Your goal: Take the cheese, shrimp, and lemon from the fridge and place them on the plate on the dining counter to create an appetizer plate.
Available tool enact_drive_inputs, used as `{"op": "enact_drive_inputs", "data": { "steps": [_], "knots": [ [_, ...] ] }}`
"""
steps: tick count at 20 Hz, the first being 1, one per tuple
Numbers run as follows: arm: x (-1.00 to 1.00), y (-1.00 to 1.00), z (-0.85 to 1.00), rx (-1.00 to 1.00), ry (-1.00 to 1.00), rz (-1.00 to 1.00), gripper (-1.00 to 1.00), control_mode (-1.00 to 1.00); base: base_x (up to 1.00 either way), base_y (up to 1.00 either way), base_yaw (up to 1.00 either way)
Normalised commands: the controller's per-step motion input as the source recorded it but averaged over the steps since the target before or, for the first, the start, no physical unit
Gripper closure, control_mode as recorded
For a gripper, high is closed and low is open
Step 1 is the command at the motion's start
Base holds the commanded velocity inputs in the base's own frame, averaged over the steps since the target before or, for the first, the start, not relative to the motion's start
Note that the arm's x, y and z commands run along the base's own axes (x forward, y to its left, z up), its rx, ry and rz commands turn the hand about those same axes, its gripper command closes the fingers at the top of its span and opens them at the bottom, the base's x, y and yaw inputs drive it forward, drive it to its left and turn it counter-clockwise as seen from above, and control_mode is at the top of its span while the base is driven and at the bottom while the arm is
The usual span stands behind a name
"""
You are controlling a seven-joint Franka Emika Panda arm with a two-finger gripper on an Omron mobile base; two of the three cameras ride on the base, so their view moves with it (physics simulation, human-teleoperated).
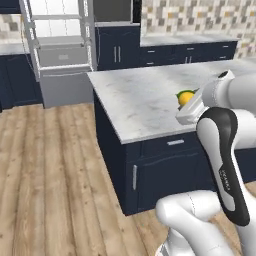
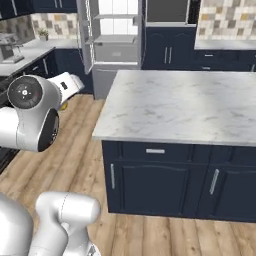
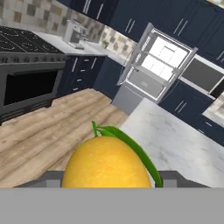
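My gripper (image 1: 189,101) is shut on the lemon (image 1: 186,97), a yellow fruit with a green leaf, and holds it in the air above the floor, short of the dining counter (image 1: 140,95). In the hand view the lemon (image 3: 107,164) sits large between the two fingertips (image 3: 49,179). Beyond it the marble top of the dining counter (image 3: 175,144) stretches away. The fridge (image 1: 60,40) stands open at the back, with its white inside and grey shelves showing; the same fridge (image 2: 115,35) is seen from the other side. The cheese, shrimp and plate are out of view.
A black stove with an oven (image 3: 30,83) and a coffee machine (image 3: 74,35) line the wall worktop to the left. Navy cabinets (image 1: 185,52) run behind the island. Wood floor (image 1: 50,165) lies open between island and fridge.
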Motion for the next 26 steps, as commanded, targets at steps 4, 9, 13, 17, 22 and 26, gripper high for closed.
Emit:
{"op": "enact_drive_inputs", "data": {
  "steps": [4, 9, 13, 17, 22, 26],
  "knots": [
    [0.0, 0.0, 0.0, 0.0, 0.0, 0.0, 1.0, 1.0, 0.76, -1.0, -0.02],
    [0.0, 0.0, 0.0, 0.0, 0.0, 0.0, 1.0, 1.0, 0.53, -1.0, 0.0],
    [0.0, 0.0, 0.0, 0.0, 0.0, 0.0, 1.0, 1.0, 0.03, -1.0, 0.0],
    [0.0, 0.0, 0.0, 0.0, 0.0, 0.0, 1.0, 1.0, -0.02, -1.0, 0.0],
    [0.0, 0.0, 0.0, 0.0, 0.0, 0.0, 1.0, 1.0, -0.14, -1.0, 0.0],
    [0.0, 0.0, 0.0, 0.0, 0.0, 0.0, 1.0, 1.0, -0.24, -1.0, 0.0]
  ]
}}
